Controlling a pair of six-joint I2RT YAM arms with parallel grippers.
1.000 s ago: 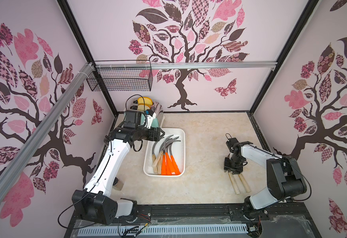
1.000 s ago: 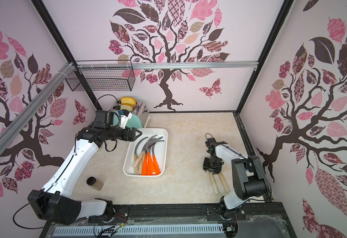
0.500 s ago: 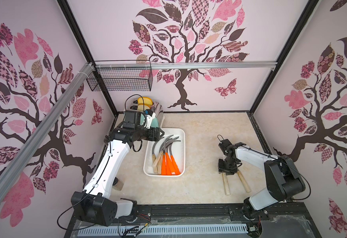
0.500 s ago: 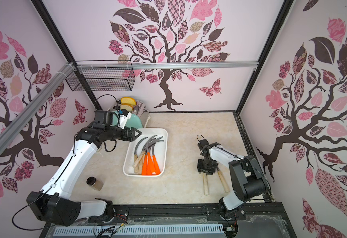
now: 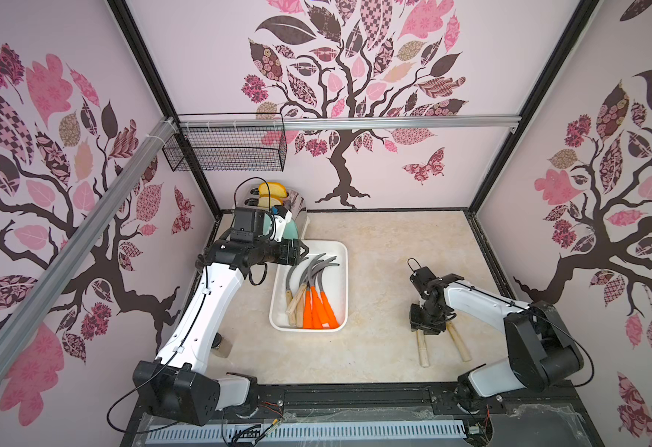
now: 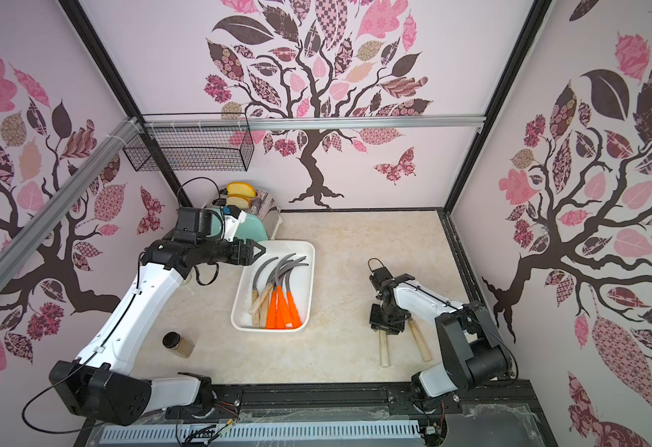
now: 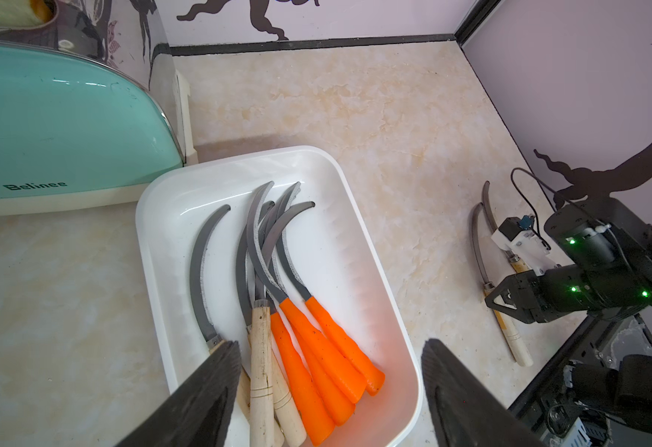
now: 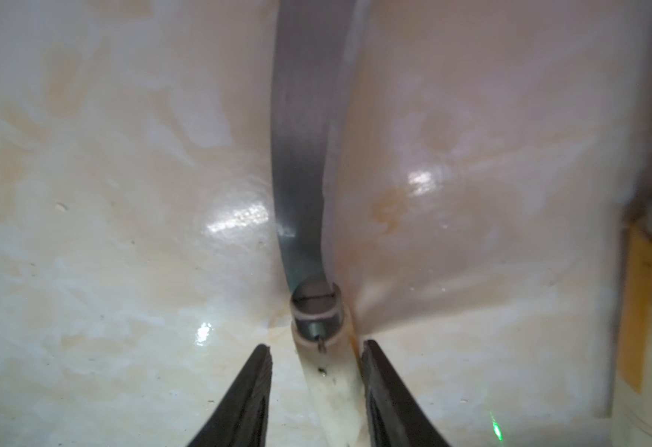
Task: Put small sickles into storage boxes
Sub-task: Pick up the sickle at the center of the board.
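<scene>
The white storage box holds several small sickles, some with orange handles and some with wooden ones. My left gripper hangs open over the box's far left corner, holding nothing. Two wooden-handled sickles lie on the table at the right. My right gripper is down over the left one. Its jaws straddle that handle just behind the blade, one finger touching and the other a little apart.
A mint toaster holding bread stands behind the box at the back left. A small jar sits near the left arm's base. A black wire basket hangs on the rail. The right wall is close to the loose sickles.
The right gripper shifted left, swinging one wooden-handled sickle away from the other, and its jaws narrowed around the handle. The left arm has not moved.
</scene>
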